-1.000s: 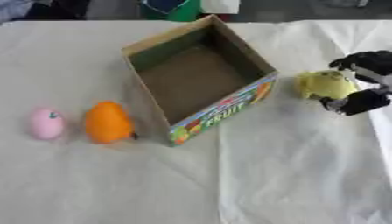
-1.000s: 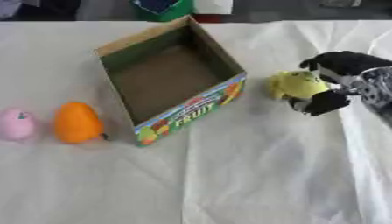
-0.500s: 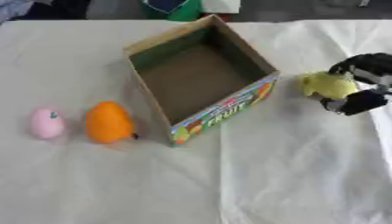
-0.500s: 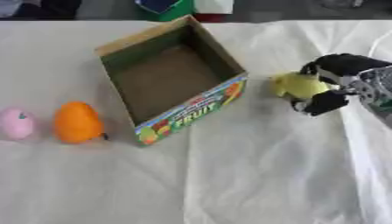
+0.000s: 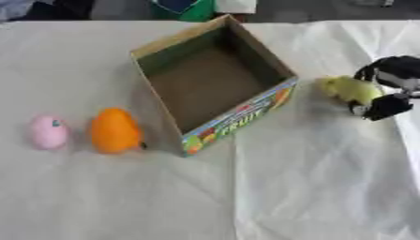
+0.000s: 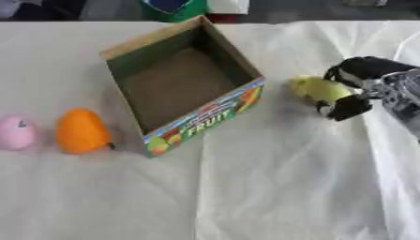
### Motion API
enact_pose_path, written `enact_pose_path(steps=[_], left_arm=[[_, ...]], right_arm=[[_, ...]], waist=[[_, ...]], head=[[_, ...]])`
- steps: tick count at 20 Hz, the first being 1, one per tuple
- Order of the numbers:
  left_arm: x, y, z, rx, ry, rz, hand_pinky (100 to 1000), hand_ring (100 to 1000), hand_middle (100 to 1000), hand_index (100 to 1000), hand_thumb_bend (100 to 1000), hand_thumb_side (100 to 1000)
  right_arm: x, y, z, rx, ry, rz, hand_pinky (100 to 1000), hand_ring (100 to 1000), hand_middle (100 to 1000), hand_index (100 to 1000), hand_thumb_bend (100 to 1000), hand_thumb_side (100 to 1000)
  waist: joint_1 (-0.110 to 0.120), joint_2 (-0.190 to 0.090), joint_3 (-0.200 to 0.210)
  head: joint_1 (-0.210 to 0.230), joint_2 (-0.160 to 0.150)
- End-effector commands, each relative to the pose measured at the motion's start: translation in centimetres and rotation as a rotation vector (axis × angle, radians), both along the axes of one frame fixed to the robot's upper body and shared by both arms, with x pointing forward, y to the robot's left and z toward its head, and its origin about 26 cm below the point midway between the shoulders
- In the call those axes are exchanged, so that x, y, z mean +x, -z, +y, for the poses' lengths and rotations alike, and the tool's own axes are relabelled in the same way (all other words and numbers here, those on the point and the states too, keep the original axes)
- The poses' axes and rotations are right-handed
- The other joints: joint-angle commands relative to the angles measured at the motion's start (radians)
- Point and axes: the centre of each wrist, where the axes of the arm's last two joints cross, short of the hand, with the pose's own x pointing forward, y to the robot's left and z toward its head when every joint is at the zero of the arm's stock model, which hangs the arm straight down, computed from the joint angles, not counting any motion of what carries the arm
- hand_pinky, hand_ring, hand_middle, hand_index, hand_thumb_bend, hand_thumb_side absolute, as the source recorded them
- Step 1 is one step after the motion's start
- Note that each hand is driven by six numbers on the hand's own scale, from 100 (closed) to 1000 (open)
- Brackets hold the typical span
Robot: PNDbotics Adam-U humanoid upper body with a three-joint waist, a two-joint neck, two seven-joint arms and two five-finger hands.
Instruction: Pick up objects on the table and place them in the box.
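White-clothed desk | right hand curled around yellow toy fruit | seems light, smooth; grip its middle | box empty

Table covering: white cloth or paper sheeting, matt, being shown creased and wrinkled, most along the right side.

Box: brown cardboard, matt and plain on the inner walls and floor; the outer front panel is being shown printed in bright colours with a slight sheen.

Orange object: smooth, plastic-looking, faintly glossy.

Pink object: smooth, matt to satin.

Yellow-green object: smooth skin, dull sheen.

Right hand: black casing, smooth, being seen with silver-grey metal-looking parts at the wrist.
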Motion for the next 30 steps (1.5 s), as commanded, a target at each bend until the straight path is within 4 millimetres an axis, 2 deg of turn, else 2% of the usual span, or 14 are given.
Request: enact_pose_path(steps=[1,4,6,10,12,14,17,23,30], left_arm=[[-0.3,-0.9,-0.1,0.018,0.008,-0.027,600,768,774,910,402,1000],[-0.3,-0.9,-0.1,0.017,0.008,-0.026,599,768,774,909,395,1000],[-0.3,-0.8,-0.1,0.016,0.010,-0.024,599,768,774,909,393,1000],[-0.3,-0.8,-0.1,0.017,0.014,-0.022,597,768,773,908,385,1000],[-0.2,-0.8,-0.2,0.017,0.015,-0.022,596,767,773,909,382,1000],[-0.2,-0.8,-0.2,0.016,0.014,-0.023,595,767,772,909,377,1000],[-0.2,-0.9,-0.2,0.016,0.015,-0.024,595,767,772,907,368,1000],[-0.2,-0.9,-0.2,0.024,0.016,-0.020,595,767,772,905,360,1000],[-0.2,-1.0,-0.2,0.030,0.017,-0.021,593,767,772,904,351,1000]], right_arm=[[0.2,-0.2,-0.7,-0.029,0.018,0.007,777,848,755,897,178,397],[0.4,0.1,-0.9,-0.043,0.025,0.018,780,853,766,970,206,458],[0.5,0.2,-0.9,-0.049,0.034,0.018,780,852,764,979,217,469],[0.9,0.5,-1.1,-0.052,0.054,0.016,770,834,734,929,216,478],[1.0,0.7,-1.2,-0.047,0.057,0.008,759,816,700,875,213,475],[1.0,0.7,-1.1,-0.045,0.056,-0.008,749,801,665,816,203,458],[1.1,0.7,-1.0,-0.036,0.057,-0.055,723,757,572,712,100,402],[0.8,0.5,-0.8,-0.001,0.059,-0.125,705,730,536,677,100,285],[0.0,-0.7,-0.1,0.036,0.046,-0.164,677,687,500,643,100,151]], waist=[[0.000,-0.014,0.002],[0.001,-0.012,0.003],[0.001,-0.010,0.004],[0.003,-0.007,0.002],[0.004,-0.005,0.001],[0.004,-0.003,0.000],[0.005,-0.001,0.000],[0.005,-0.002,-0.006],[0.003,-0.008,-0.011]], head=[[-0.005,-0.013],[-0.008,-0.014],[-0.010,-0.016],[-0.016,-0.020],[-0.018,-0.021],[-0.018,-0.021],[-0.020,-0.022],[-0.015,-0.017],[-0.008,-0.016]])
